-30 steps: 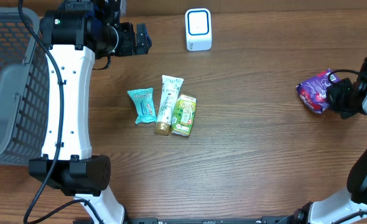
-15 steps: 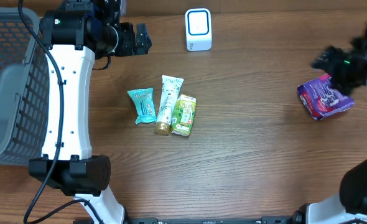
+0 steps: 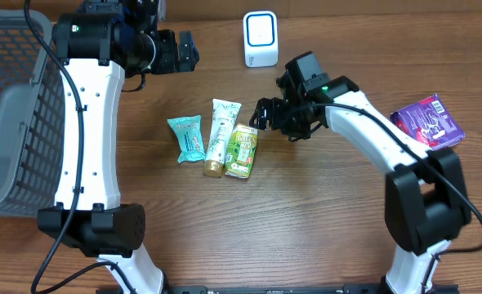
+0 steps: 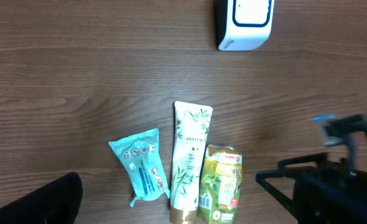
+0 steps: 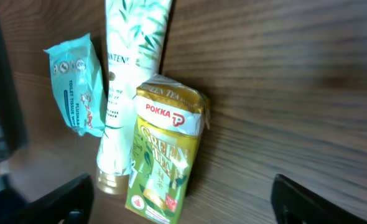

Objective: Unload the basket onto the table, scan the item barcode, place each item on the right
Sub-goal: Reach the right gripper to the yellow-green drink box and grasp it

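The white barcode scanner [image 3: 261,38] stands at the back of the table, also in the left wrist view [image 4: 246,22]. A green tea carton [image 3: 242,151] lies beside a white Pantene tube [image 3: 221,134] and a teal tissue pack [image 3: 186,137]. My right gripper [image 3: 264,114] hovers open just right of and behind the carton [image 5: 165,168], empty, and its fingers [image 5: 311,202] stand wide. A purple packet [image 3: 427,121] lies alone at the far right. My left gripper [image 3: 188,51] hangs open and empty at the back left, looking down on the three items [image 4: 221,183].
A grey mesh basket [image 3: 12,114] fills the left edge of the table. The left arm's white links [image 3: 86,139] rise along the basket's right side. The right arm [image 3: 372,131] stretches across the table from the right.
My right gripper opened and let go of the purple packet, which now lies at the far right. The right arm then swung left to the green tea carton. The left arm stayed still.
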You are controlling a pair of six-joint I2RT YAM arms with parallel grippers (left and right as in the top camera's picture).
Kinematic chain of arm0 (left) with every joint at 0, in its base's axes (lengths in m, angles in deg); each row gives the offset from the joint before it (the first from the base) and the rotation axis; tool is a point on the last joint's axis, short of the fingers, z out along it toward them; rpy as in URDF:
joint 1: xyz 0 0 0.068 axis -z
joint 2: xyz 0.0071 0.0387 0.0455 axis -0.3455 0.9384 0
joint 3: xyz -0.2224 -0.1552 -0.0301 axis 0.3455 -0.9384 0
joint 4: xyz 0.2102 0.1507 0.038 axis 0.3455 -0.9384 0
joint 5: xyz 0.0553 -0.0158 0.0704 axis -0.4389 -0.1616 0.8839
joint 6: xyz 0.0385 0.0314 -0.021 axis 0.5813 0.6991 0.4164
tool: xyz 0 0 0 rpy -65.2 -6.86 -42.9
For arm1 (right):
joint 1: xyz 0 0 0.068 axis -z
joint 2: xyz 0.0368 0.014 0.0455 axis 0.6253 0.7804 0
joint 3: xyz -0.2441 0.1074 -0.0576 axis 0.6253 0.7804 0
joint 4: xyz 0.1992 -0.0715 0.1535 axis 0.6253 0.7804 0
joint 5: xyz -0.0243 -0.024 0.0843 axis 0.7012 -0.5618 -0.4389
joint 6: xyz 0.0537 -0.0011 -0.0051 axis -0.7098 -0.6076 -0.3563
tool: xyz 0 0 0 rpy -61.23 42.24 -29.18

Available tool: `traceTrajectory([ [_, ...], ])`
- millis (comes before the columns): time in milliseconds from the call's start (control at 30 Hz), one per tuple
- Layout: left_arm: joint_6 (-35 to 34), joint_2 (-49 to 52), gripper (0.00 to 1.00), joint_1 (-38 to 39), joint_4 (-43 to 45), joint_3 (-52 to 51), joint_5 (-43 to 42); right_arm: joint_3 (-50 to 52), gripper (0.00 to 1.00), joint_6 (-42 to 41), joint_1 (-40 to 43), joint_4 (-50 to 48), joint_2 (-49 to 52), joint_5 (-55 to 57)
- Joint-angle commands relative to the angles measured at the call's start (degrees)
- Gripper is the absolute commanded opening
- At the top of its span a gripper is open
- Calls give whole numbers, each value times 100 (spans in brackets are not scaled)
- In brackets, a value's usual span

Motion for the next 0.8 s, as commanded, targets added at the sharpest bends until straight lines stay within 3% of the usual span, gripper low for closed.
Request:
traceTrajectory([
  [0, 83, -15, 100, 11, 0, 68, -42, 125, 85, 122, 127, -212, 407, -1161],
  [267, 85, -15, 100, 11, 0, 68, -42, 745, 69, 59, 127, -881, 573, -1547],
  [367, 83, -15, 100, 11, 0, 68, -42, 1202, 62, -476, 116, -1486, 573, -1552],
  [467, 83, -15, 100, 11, 0, 68, -42, 1757, 44, -1386, 39, -2564, 573, -1523],
  [667, 83, -15, 100, 11, 0, 68, -42, 2280, 42, -2371, -319, -3685, 573, -1093],
  [700, 83, -15, 100, 11, 0, 68, -42, 2280, 39, -2369, -387, -3751, 573, -1056],
  [767, 83, -15, 100, 11, 0, 68, -42, 2275, 22, -2371, -455, -3803, 570, -1045],
])
